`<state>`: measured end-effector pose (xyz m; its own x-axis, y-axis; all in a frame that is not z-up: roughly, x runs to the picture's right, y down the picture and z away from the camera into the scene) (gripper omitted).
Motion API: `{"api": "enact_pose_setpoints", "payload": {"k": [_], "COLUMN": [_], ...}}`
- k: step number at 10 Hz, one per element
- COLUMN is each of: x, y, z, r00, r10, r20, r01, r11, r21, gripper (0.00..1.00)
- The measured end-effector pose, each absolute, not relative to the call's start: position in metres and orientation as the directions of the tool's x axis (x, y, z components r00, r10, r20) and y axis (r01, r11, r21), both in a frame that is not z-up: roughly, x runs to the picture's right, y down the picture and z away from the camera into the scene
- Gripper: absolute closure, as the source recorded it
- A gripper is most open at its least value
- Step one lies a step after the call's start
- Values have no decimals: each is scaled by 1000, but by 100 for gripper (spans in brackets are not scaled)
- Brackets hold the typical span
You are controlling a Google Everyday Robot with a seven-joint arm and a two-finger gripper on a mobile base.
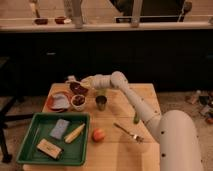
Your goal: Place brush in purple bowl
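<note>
The purple bowl (79,89) stands at the back left of the wooden table, dark and round, behind the white bowl. My gripper (75,83) is at the end of the long white arm that reaches in from the lower right. It hangs right over the bowl's far left rim and hides part of it. A small pale piece (69,79) shows at the gripper's tip. I cannot tell whether this is the brush, and no black bristle head or long handle shows anywhere else.
A white bowl with dark contents (78,102) and an orange plate (56,100) sit in front of the purple bowl. A metal cup (101,103) stands under the forearm. A green tray (30,150) holds sponges and a banana. An orange fruit (98,135), a fork (127,132) and a green item (136,119) lie to the right.
</note>
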<state>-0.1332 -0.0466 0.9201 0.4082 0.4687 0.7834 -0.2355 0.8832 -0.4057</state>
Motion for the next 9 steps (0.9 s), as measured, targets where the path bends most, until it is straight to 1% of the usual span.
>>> {"api": "enact_pose_setpoints", "payload": {"k": [5, 9], "x": [-148, -159], "y": [-53, -50], "z": [932, 943], "r00": [403, 420], "r10": [474, 479], "r20": [783, 770], "r01": [-226, -197], "r11": [880, 877], "r21": [-417, -438], "gripper": [100, 100]}}
